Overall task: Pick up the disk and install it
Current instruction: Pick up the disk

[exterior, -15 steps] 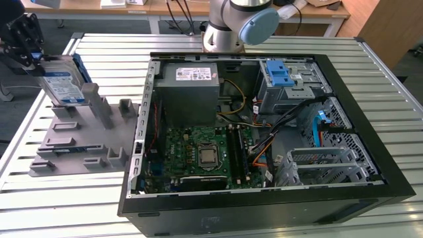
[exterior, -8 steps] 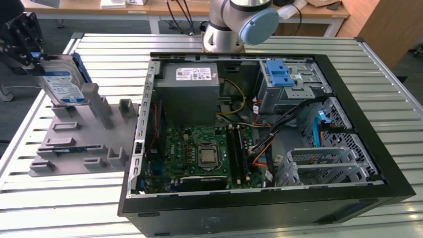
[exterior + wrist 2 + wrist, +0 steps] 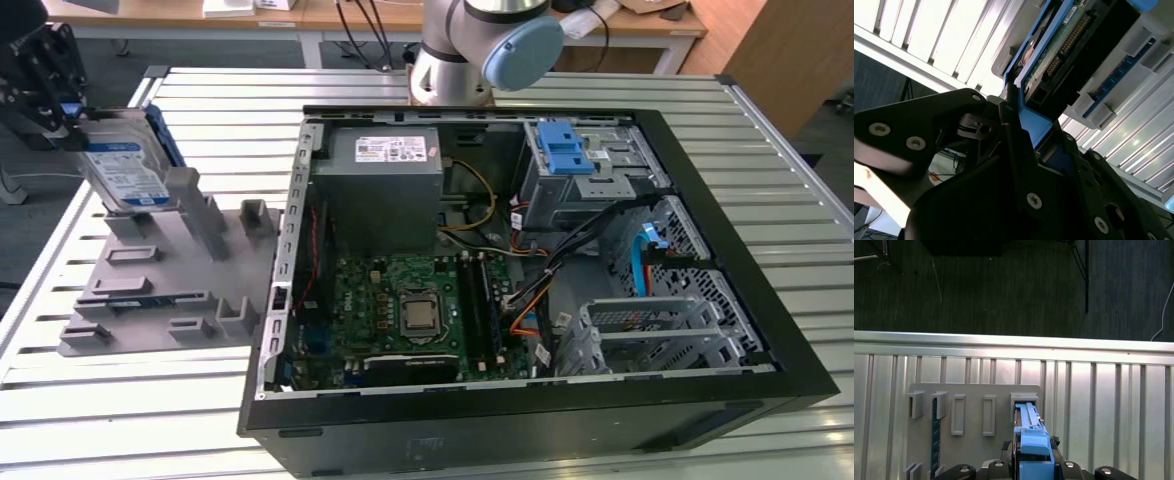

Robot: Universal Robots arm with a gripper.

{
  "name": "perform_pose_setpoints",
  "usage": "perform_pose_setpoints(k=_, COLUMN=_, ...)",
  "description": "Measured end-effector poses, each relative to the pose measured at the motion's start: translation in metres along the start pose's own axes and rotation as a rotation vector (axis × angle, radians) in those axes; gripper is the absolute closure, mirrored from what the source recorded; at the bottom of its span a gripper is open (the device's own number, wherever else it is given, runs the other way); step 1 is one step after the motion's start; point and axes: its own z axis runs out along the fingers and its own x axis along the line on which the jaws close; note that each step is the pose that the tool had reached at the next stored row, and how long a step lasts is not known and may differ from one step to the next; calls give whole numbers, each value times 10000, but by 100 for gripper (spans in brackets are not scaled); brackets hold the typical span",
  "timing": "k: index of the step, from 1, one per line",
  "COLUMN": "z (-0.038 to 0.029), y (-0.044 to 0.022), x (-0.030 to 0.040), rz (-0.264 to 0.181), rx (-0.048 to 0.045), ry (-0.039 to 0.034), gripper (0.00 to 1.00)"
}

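The disk (image 3: pixel 128 168), a silver drive with a white-and-blue label in a blue carrier bracket, stands on edge at the exterior view's left, over the grey holder plate (image 3: pixel 147 290). My gripper (image 3: pixel 76 117) comes down on its upper end and is shut on the blue bracket. The second wrist view shows the black fingers (image 3: pixel 1013 131) clamped on the bracket (image 3: pixel 1033 120), with the disk's green circuit board (image 3: pixel 1066 37) beyond. In the first wrist view the disk (image 3: pixel 1029 427) reaches from my gripper (image 3: pixel 1034 471) to a slot of the holder plate (image 3: pixel 974 395); whether it rests in the slot is unclear.
An open computer case (image 3: pixel 521 270) lies on the slatted metal table (image 3: pixel 147 410), with a motherboard (image 3: pixel 414 315), a grey power supply box (image 3: pixel 384 185), a blue latch piece (image 3: pixel 566 150) and a metal drive cage (image 3: pixel 654 330). The arm's base (image 3: pixel 461 60) stands behind the case.
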Motion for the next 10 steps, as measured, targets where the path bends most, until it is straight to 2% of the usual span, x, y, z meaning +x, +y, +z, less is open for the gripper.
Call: perform_pose_setpoints(k=10, z=-26, y=0, x=0, rz=-1, rx=-1, ry=0, gripper=64)
